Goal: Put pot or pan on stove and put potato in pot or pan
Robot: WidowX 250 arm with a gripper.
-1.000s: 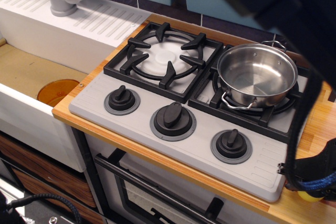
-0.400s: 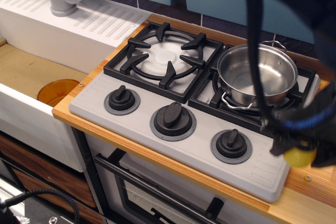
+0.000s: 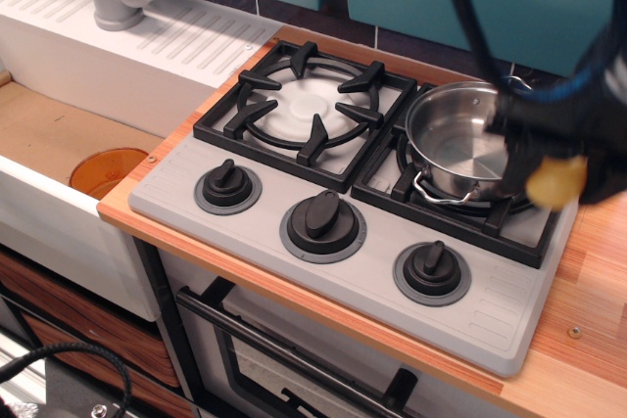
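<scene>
1. Carrying the potato (image 3: 555, 181), pale yellow and blurred, at the right rim of the pot (image 3: 460, 140); jaws of the gripper (image 3: 558, 165) apparently clamped on the potato, though dark and smeared, so the exact contact not clear.
2. Resting already on the right burner grate of the stove (image 3: 323, 198): the shiny pot, upright, one wire loop handle facing the knobs, inside bare.
3. Judging the remaining step: shifting the potato over the pot's opening, then parting the jaws.
4. Handling, as a guess: small, light, smooth and rounded, so likely slippery; best gripped across the narrow middle, not the ends.
5. Risking a bounce off hard steel or a roll off the rim; lowering close to the pot floor before release looks safer.
6. Lying apart in the sink (image 3: 59, 134): an orange disc (image 3: 106, 170), no part of this.
</scene>
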